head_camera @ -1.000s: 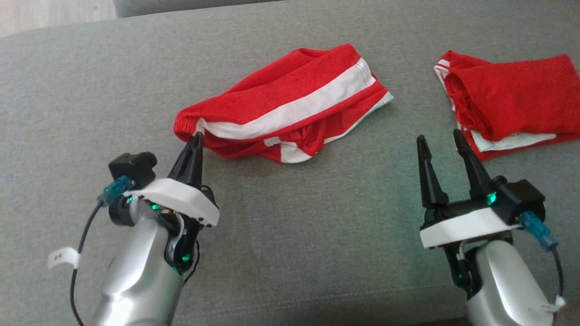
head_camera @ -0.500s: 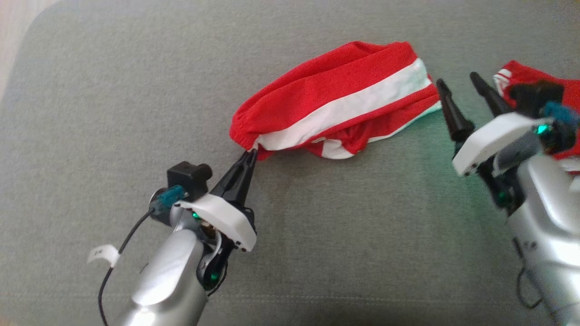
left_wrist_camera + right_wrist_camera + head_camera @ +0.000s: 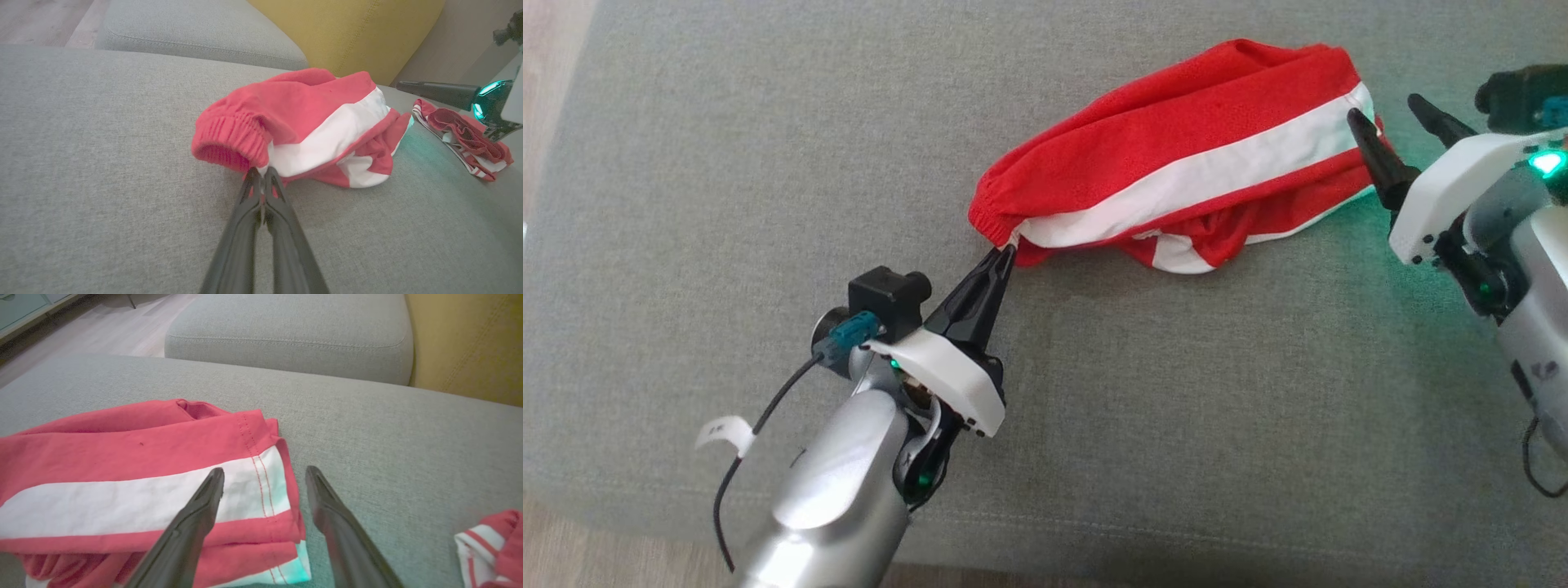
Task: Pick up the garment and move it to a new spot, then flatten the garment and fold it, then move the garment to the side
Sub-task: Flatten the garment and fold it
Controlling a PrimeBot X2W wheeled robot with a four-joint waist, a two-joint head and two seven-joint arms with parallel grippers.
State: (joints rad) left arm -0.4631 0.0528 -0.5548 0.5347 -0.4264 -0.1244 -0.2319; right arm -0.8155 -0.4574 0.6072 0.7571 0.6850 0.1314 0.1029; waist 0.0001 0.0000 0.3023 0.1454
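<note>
The left end effector (image 3: 1006, 251), reaching up from seven o'clock, pinches the elastic waistband of the red-and-white garment (image 3: 1176, 155), bunched on the grey cushion (image 3: 768, 163) toward one o'clock, probably anchoring it for stretching flat. The right end effector (image 3: 1385, 108), spread wide and empty, angles in from three o'clock over the hem.

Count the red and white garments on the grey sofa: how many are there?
2. The first garment lies on the cushion, its waistband pinched by the left gripper. The second garment lies apart, further to the robot's right, past the open right gripper. Others may be hidden.
</note>
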